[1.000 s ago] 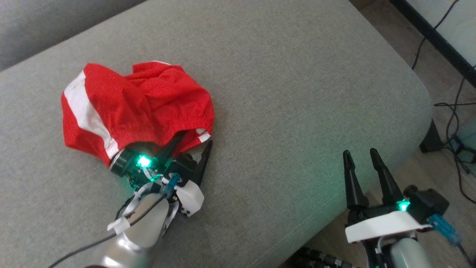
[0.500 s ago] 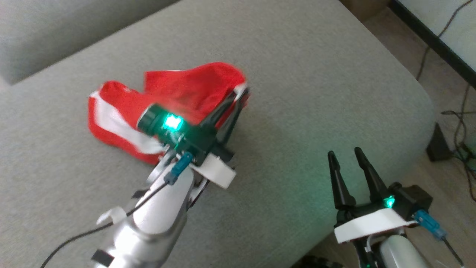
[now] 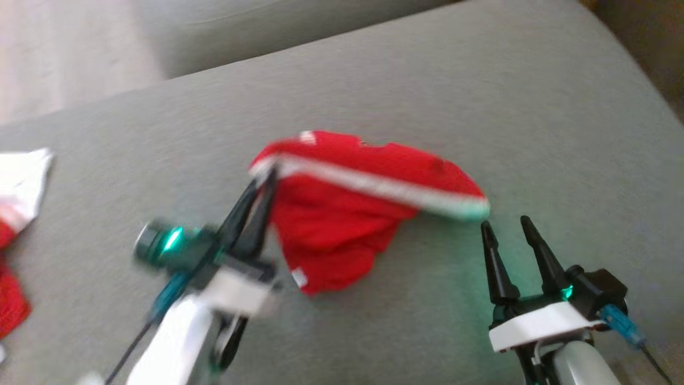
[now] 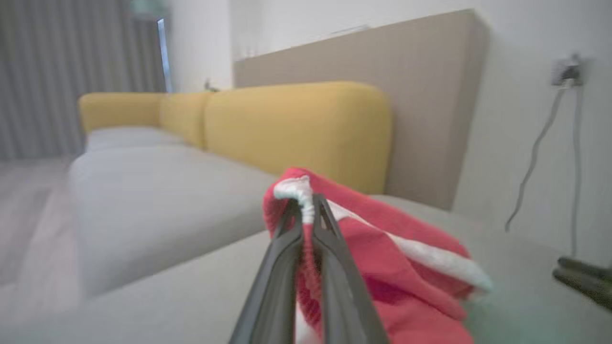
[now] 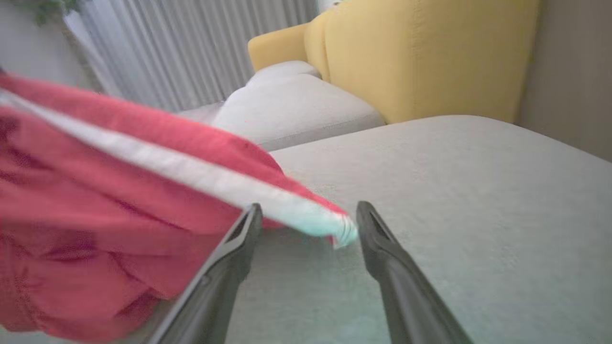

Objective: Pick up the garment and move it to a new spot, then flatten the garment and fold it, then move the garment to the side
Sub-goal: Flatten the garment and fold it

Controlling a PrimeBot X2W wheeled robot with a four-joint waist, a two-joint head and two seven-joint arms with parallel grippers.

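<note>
My left gripper [image 3: 265, 179] is shut on the white edge band of a red piece [image 3: 342, 230] and holds it up off the grey cushion [image 3: 534, 107]. The cloth hangs from the fingertips, and its band stretches right. The left wrist view shows the band [image 4: 299, 188] pinched between the closed fingers. The band's far end lies just before my open right gripper [image 3: 504, 223], between its spread fingers in the right wrist view [image 5: 308, 210], touching neither. The garment [image 3: 16, 182], red with a white part, lies at the far left edge, mostly cut off.
A second grey cushion [image 3: 267, 32] lies behind this one, with pale floor [image 3: 53, 53] at the upper left. Yellow backrests [image 4: 296, 129] stand beyond the cushions. A cable hangs down the wall [image 4: 540, 143].
My left gripper has shut on the red piece's band, lifted it and carried it to the left. The head camera has swung left. The right gripper stays open.
</note>
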